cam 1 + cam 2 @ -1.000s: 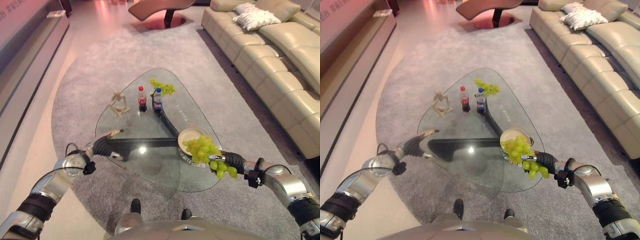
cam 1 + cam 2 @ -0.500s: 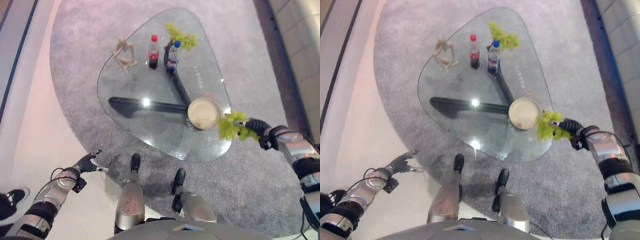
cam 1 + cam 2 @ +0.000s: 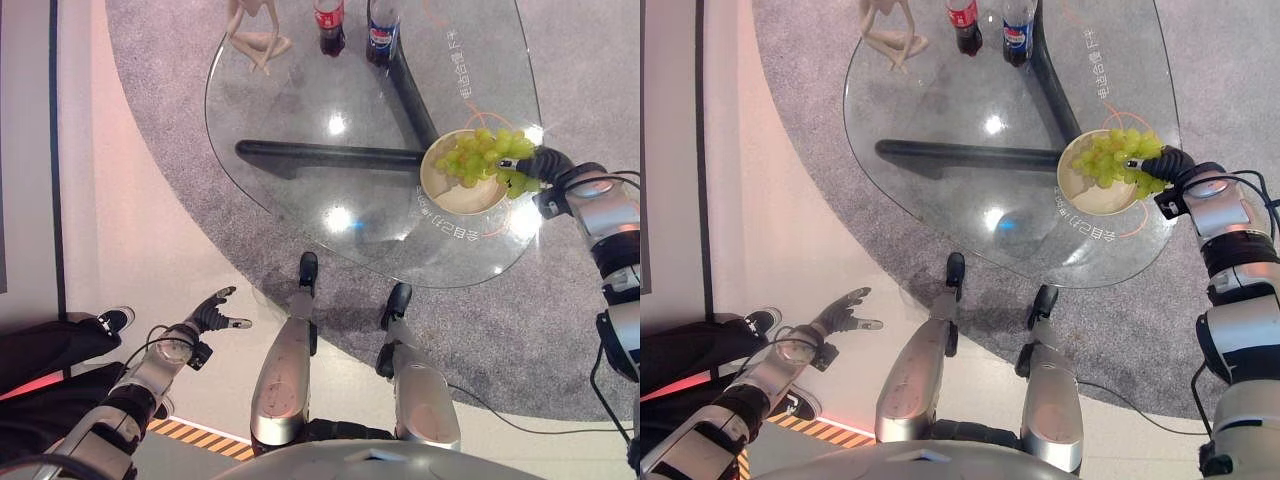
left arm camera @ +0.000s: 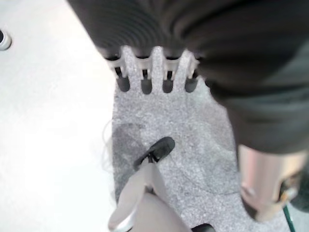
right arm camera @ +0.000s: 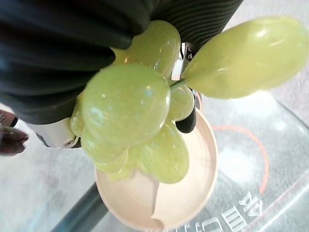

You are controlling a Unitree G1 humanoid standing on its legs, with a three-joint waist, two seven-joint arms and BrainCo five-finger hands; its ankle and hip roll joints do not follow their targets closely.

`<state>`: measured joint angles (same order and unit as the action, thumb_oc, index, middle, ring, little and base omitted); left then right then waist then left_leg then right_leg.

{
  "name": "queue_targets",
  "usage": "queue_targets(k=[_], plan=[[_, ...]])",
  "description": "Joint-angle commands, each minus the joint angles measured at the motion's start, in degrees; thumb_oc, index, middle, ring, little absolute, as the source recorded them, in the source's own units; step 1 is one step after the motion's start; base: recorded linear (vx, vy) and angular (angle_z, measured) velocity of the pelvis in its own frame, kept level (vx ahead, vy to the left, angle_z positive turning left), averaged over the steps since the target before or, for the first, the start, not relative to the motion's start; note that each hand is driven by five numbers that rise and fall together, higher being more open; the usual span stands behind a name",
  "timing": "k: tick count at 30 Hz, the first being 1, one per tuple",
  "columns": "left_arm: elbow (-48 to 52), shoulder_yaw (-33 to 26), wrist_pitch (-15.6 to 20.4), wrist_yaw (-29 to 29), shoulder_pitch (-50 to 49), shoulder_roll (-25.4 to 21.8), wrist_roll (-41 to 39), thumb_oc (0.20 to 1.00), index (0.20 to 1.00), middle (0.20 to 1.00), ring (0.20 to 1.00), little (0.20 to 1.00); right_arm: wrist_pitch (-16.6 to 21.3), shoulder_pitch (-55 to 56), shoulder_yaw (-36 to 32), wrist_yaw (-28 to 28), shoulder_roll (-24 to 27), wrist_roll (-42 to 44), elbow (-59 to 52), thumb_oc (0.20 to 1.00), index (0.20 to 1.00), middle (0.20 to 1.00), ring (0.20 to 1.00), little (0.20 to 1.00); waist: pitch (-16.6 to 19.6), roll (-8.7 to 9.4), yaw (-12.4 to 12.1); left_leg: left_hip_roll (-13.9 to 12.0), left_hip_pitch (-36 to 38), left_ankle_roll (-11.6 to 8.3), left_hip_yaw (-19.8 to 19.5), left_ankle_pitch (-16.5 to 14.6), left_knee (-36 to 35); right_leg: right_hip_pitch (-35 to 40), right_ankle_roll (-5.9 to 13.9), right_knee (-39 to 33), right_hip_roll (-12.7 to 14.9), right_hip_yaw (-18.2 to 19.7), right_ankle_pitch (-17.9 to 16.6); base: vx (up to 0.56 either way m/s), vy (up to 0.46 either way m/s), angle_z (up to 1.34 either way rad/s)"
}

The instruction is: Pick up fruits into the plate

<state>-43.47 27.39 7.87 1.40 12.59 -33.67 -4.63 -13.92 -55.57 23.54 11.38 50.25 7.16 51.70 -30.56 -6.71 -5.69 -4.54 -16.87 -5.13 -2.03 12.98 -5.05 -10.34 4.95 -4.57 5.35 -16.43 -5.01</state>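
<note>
Placing step, by the look of it — right hand (image 3: 1172,163) curled round the grapes (image 3: 1118,157), bunch hanging just beyond its fingertips over the plate (image 3: 1092,196); whether already resting on it, cannot tell. Next: lower, then loosen the grip. Left hand (image 3: 208,313) slack-fingered, far back over the floor.

grey carpet (image 3: 160,110) | pale floor (image 3: 130,260) | glass table (image 3: 300,110)
</note>
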Motion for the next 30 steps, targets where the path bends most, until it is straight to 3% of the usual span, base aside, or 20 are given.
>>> queue_targets(k=[1, 9, 16, 18, 19, 20, 30], plan=[[0.8, 1.7, 1.3, -0.8, 1.4, 0.6, -2.8, 1.000, 1.000, 1.000, 1.000, 1.000, -1.4, -8.0, 5.5, -2.1, 3.8, -2.0, -0.4, 0.200, 0.200, 0.200, 0.200, 0.200, 0.8, -0.15, 0.3, 3.9, 0.0, 1.42, 1.4, -4.9, 1.0, -8.1, -0.51, 10.6, 0.0, 2.7, 2.6, -0.04, 0.022, -0.07], [6.0, 3.6, 1.1, -1.6, 1.6, -0.8, -5.6, 1.000, 1.000, 1.000, 1.000, 1.000, -3.5, -12.5, 7.8, -4.1, 3.3, -6.4, 2.0, 0.200, 0.200, 0.200, 0.200, 0.200, 0.8, -2.72, -0.3, 4.7, -3.7, 1.52, 2.0, -3.6, 1.2, -12.7, -0.22, 12.6, 0.8, 2.6, 2.6, -0.04, 0.032, -0.04], [6.1, 4.2, 1.6, -1.8, 1.5, -0.2, -6.2, 1.000, 1.000, 1.000, 1.000, 1.000, -4.3, -14.3, 9.3, -4.3, 2.5, -9.6, 3.5, 0.200, 0.200, 0.200, 0.200, 0.200, 0.8, -3.41, -0.7, 4.8, -4.5, 1.53, 2.2, -3.3, 1.2, -13.7, -0.18, 13.0, 1.1, 2.5, 2.6, -0.01, 0.012, -0.02], [6.3, 4.2, 1.5, -1.9, 1.6, -0.1, -6.4, 1.000, 1.000, 1.000, 1.000, 1.000, -4.9, -14.1, 9.6, -3.4, 2.1, -11.5, 3.2, 0.438, 0.438, 0.438, 0.438, 0.438, 0.8, -3.42, -0.7, 4.9, -4.8, 1.58, 2.3, -3.3, 1.3, -14.0, -0.17, 13.2, 1.1, 2.5, 2.6, 0.00, 0.000, 0.00], [6.6, 4.2, 1.2, -1.9, 1.8, 0.0, -6.5, 1.000, 1.000, 1.000, 1.000, 1.000, -4.9, -14.0, 10.0, -3.2, 1.7, -12.1, 3.0, 0.787, 0.787, 0.787, 0.787, 0.787, 0.8, -3.37, -0.7, 4.9, -4.9, 1.64, 2.3, -3.2, 1.3, -14.2, -0.16, 13.2, 1.1, 2.5, 2.6, 0.00, 0.000, 0.00], [6.6, 4.2, 1.0, -1.8, 2.1, 0.1, -6.4, 1.000, 1.000, 1.000, 1.000, 1.000, -4.9, -13.5, 10.3, -2.8, 1.3, -13.4, 2.7, 1.000, 1.000, 1.000, 1.000, 1.000, 0.8, -3.19, -0.7, 4.9, -4.9, 1.71, 2.3, -3.3, 1.5, -14.3, -0.13, 13.3, 1.1, 2.4, 2.5, 0.00, 0.000, 0.00], [6.8, 4.3, -0.5, -1.8, 4.4, 1.0, -5.8, 1.000, 1.000, 1.000, 1.000, 1.000, -7.4, -8.2, 11.7, -3.7, -3.1, -18.8, 0.5, 1.000, 1.000, 1.000, 1.000, 1.000, 0.8, -1.49, -0.5, 4.7, -4.4, 2.11, 2.7, -3.7, 1.9, -13.9, 0.09, 13.1, 0.8, 2.5, 1.9, 0.00, 0.000, 0.00]])
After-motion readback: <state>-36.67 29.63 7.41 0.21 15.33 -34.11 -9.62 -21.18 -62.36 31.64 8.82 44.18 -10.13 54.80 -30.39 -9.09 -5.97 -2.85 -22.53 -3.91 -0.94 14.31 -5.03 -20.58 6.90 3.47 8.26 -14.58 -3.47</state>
